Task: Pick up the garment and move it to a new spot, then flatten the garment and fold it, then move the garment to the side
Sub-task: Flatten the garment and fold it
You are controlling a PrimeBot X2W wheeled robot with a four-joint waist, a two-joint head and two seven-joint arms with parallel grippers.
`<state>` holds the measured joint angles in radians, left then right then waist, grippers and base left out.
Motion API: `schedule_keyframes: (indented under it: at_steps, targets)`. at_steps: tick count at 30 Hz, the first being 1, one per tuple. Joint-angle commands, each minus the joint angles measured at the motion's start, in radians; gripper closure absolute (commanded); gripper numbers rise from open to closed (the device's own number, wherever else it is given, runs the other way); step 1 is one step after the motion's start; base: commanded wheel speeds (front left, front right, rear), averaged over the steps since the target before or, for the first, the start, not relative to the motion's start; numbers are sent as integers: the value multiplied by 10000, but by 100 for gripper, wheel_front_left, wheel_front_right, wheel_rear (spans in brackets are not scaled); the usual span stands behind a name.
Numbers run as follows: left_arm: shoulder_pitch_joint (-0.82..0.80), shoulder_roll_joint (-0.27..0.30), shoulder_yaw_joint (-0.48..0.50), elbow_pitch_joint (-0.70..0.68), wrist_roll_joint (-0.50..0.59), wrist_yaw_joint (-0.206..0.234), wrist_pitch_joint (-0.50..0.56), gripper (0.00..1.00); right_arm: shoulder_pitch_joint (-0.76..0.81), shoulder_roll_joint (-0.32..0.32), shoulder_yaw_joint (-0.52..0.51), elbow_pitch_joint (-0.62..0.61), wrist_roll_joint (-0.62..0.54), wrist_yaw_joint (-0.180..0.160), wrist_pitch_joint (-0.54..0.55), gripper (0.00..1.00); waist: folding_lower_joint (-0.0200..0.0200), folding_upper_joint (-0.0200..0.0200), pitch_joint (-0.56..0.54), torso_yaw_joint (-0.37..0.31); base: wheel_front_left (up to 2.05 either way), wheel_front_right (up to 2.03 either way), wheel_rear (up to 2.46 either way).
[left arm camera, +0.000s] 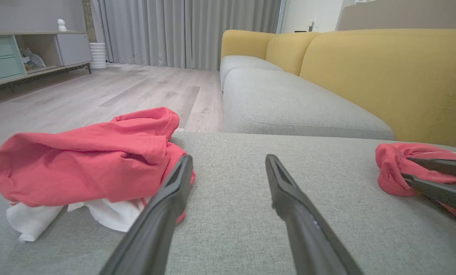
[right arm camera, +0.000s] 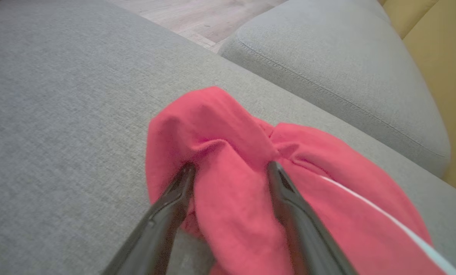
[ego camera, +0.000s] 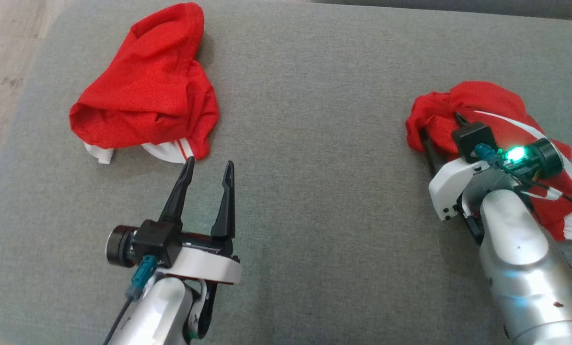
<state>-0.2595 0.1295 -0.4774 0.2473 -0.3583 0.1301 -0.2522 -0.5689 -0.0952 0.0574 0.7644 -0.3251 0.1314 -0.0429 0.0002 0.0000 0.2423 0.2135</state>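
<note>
Two crumpled red garments lie on a grey upholstered seat (ego camera: 314, 143), well apart from each other. The left red garment (ego camera: 146, 91), with white trim showing under its near side, sits near the seat's far left corner; in the left wrist view (left arm camera: 86, 152) the seat's far edge runs just behind it, with pale wood floor (left arm camera: 136, 88) beyond. The left gripper (ego camera: 209, 164) hovers low over the seat just on the near side of this heap, its fingers (ego camera: 178, 191) apart with bare grey fabric between them; one fingertip is at the white trim, though I cannot tell whether it touches. From its own camera, the left gripper (left arm camera: 228, 160) points toward a grey and yellow sofa (left arm camera: 365, 72). The right red garment (ego camera: 487, 103), crossed by a thin white stripe, lies toward the seat's right side, not far from the far edge. The right gripper (ego camera: 443, 134) is down on it: in the right wrist view (right arm camera: 231, 167) its fingers (right arm camera: 174, 198) stand apart, straddling a raised fold of the right red garment (right arm camera: 327, 172) without squeezing it. A green light (ego camera: 516, 153) glows on the right wrist.
</note>
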Motion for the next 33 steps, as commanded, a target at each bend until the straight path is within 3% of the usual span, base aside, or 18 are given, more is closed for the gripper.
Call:
schedule_keyframes:
  at_steps: [1, 6, 11, 15, 20, 23, 27, 33]
  targets:
    - [-301, 45, 428, -279, 92, -61, -94, 0, -311, 129, 65, -163, -78, -7, -174, 100, -2, 0, 16, -53, 0, 0, 0]
    - [-177, 89, 564, -240, 135, -88, -94, 0, -605, 390, -679, 41, -41, -7, -1339, 100, -2, 0, -84, -332, 0, 0, 0]
    - [-121, 86, 623, -176, 157, -115, -94, 0, -1340, 443, -977, -214, 797, -7, -2042, 100, -2, 0, -371, -509, 0, 0, 0]
    - [-68, 28, 593, -164, 176, -148, -95, 0, -2020, 446, -1508, -1272, 1048, -7, -2175, 100, -2, 0, -601, -553, 0, 0, 0]
    - [0, 3, 664, -228, 189, -142, -95, 0, -2038, 448, -1466, -3263, 947, -7, -2185, 100, -2, 0, -758, -567, 0, 0, 0]
    - [78, -6, 727, -268, 189, -132, -95, 0, -1326, 448, -921, -3710, 965, -7, -2186, 100, -2, 0, -824, -603, 0, 0, 0]
    - [182, -37, 767, -306, 200, -150, -95, 0, 88, 449, 177, -3383, 1284, -7, -2187, 100, -2, 0, -865, -690, 0, 0, 0]
    - [241, 16, 764, -269, 242, -222, -95, 0, 1760, 449, 2977, -2511, 2433, -7, -2188, 100, -2, 0, -965, -976, 0, 0, 0]
